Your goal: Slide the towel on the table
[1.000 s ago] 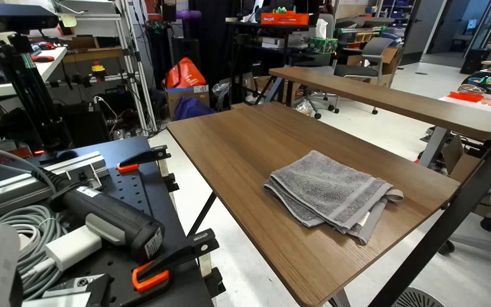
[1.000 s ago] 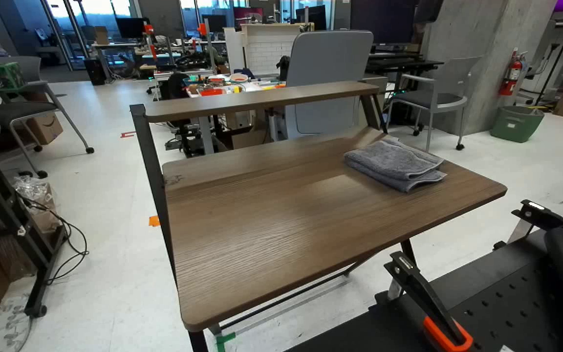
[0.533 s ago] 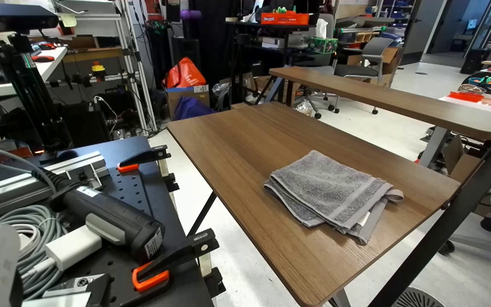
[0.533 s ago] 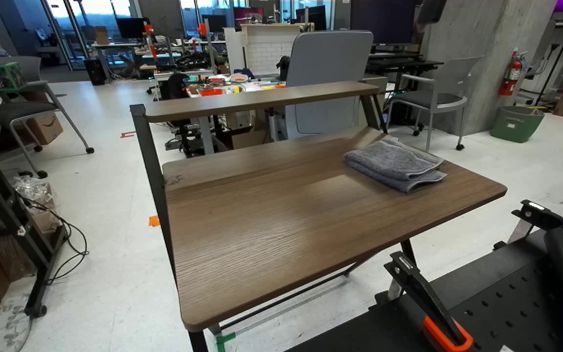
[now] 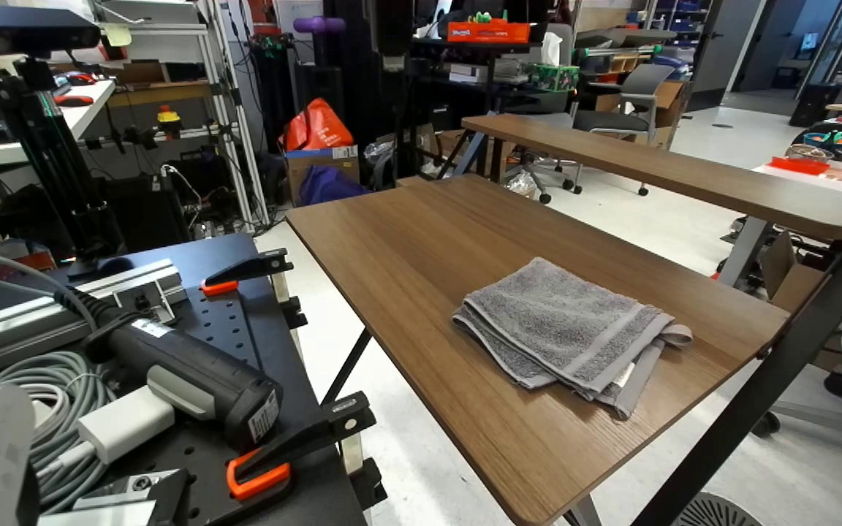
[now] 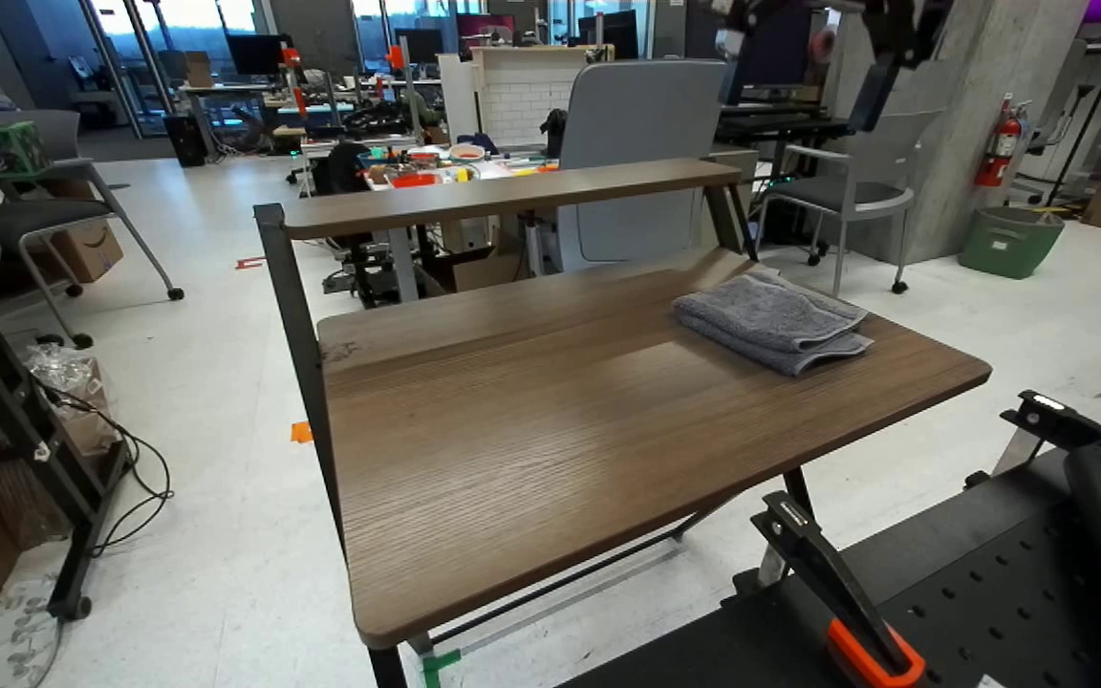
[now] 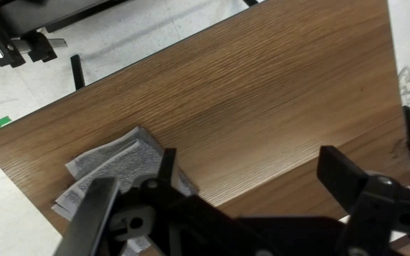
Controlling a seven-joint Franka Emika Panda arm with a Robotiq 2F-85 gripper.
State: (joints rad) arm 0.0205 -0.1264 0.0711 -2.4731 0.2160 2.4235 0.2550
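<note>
The towel (image 5: 560, 321) is grey, folded and slightly rumpled. It lies flat on the brown wood-grain table (image 5: 406, 241), near one end, in both exterior views (image 6: 770, 311). In the wrist view the towel (image 7: 119, 167) is at lower left, partly hidden behind a finger and linkage of the gripper. My gripper (image 7: 248, 151) is open with its jaws wide apart and nothing between them; bare table (image 7: 244, 89) shows through the gap. In an exterior view the gripper (image 6: 799, 100) hangs at the top, well above the table and apart from the towel.
A raised wooden shelf (image 5: 647, 161) on black metal uprights (image 6: 297, 344) runs along one long side of the table. A black bench with clamps (image 5: 297, 446) stands beside the opposite side, with a floor gap between.
The gripper has come lower into view at the top of the exterior views. The towel and table have not moved.
</note>
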